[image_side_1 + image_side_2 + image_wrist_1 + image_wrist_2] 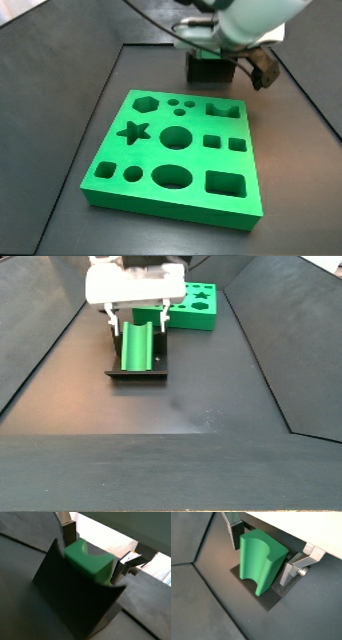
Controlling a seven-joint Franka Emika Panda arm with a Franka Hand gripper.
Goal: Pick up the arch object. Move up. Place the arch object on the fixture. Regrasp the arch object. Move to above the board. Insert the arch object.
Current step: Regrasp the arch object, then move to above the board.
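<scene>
Claw (261,559) plates are seen flanking the arch object (261,559), not yet closed on it, while it is rested against the fixture (138,369), likely for a regrasp, with the board (181,150) lying well apart on the dark floor.

Gripper (135,318) low over the floor, pointing down at a slant, silver fingers (290,571) spread either side of a green piece, white wrist above.
</scene>
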